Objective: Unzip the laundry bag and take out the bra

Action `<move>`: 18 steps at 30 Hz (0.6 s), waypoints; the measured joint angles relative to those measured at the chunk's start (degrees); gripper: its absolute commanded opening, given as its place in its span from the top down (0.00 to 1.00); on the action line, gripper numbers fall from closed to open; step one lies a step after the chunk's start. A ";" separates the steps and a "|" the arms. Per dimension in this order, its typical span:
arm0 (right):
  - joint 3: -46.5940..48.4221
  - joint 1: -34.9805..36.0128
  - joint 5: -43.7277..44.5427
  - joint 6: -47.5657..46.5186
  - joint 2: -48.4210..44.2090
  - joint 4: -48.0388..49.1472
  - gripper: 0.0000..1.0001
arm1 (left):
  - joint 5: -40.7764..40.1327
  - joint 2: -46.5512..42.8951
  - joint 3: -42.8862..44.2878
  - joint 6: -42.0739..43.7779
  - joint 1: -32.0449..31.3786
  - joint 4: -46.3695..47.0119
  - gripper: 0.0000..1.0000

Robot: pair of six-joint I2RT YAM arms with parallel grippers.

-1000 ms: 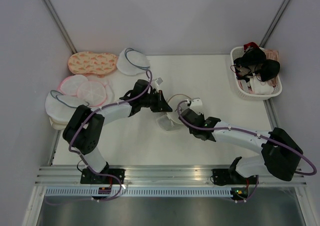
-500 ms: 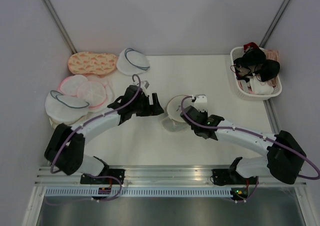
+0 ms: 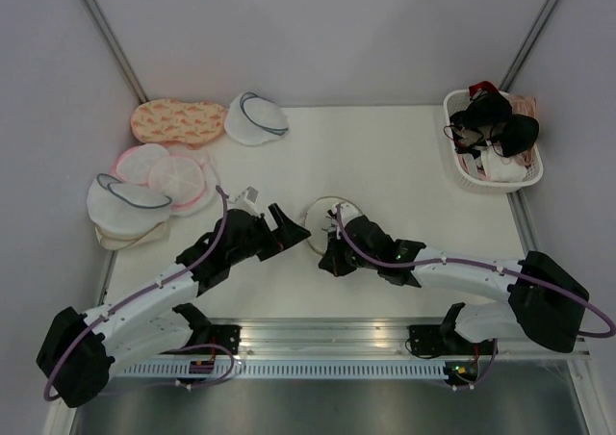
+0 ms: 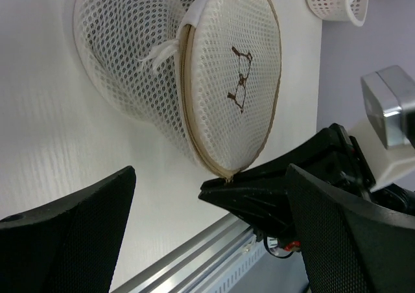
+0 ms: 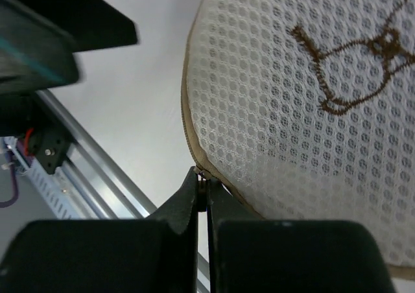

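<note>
Between the two hands, seen from above, the laundry bag (image 3: 325,216) sat tipped up on the white counter (image 3: 414,156). The left hand (image 3: 291,225) hung just beside the bag's left side, spread wide and holding nothing. The right hand (image 3: 331,254) touched the bag's near edge. Well beyond the right hand, at the far right corner, a basket (image 3: 527,179) held dark and pale garments.

From the left wrist, both fingers (image 4: 71,234) stood far apart with nothing gripped. Ahead of them the bag showed its flat face, the small brown drawing (image 4: 240,79) and the tan zipper rim (image 4: 183,92), with the right hand's black tips at the rim's lowest point.

From the right wrist, the fingertips (image 5: 188,205) were pressed together, pinching the tan rim. Whether a zipper pull sat between them could not be told.
</note>
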 measured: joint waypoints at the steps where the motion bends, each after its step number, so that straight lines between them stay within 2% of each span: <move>1: 0.11 0.17 -1.22 -0.20 -0.09 1.14 0.99 | 0.31 0.94 -0.42 -1.16 0.00 1.11 0.00; 8: 0.33 0.20 -4.33 -0.66 -0.28 4.59 1.00 | 3.56 11.89 -1.46 -8.26 -0.13 13.55 0.02; 11: 0.33 0.20 -4.42 -0.66 -0.92 5.18 1.00 | 4.35 16.11 -1.29 -9.94 -0.44 17.46 0.12; 14: 0.33 0.20 -4.39 -0.68 -1.79 5.62 0.99 | 4.79 19.98 -0.37 -11.23 -0.68 19.96 0.35; 15: 0.33 0.20 -4.31 -0.70 -2.08 5.66 1.00 | 5.01 21.00 -0.11 -11.50 -0.68 20.96 0.53; 18: 0.33 0.17 -3.82 -0.94 -2.75 5.49 0.99 | 5.84 22.71 0.28 -12.50 -0.68 22.82 0.83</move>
